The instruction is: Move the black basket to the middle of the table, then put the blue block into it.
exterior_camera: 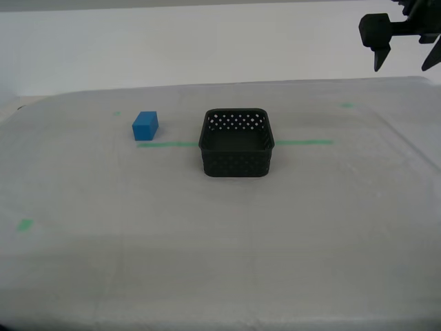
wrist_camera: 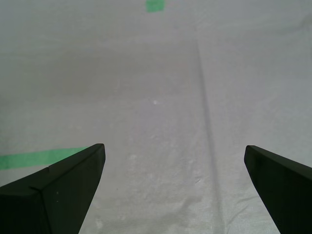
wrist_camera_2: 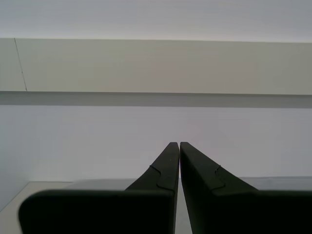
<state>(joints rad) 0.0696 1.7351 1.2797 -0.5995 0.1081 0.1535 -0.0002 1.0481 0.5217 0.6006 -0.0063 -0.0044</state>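
The black basket (exterior_camera: 236, 143) stands mid-counter (exterior_camera: 220, 248) on the green tape line (exterior_camera: 165, 144), blue block (exterior_camera: 145, 125) beside it, nothing between. My first tool (wrist_camera: 174, 161) gapes wide; my second tool (wrist_camera_2: 175, 146) is pressed together.

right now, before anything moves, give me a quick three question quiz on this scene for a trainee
1. True or false: the blue block lies inside the black basket.
2. Pick one: my second end effector is (A) open wide, (B) shut and holding nothing, (C) shut on the block.
3. Fill the gap: in the exterior view, the blue block sits apart from the basket, on the basket's ____ side.

Key: 1 false; 2 B; 3 left.
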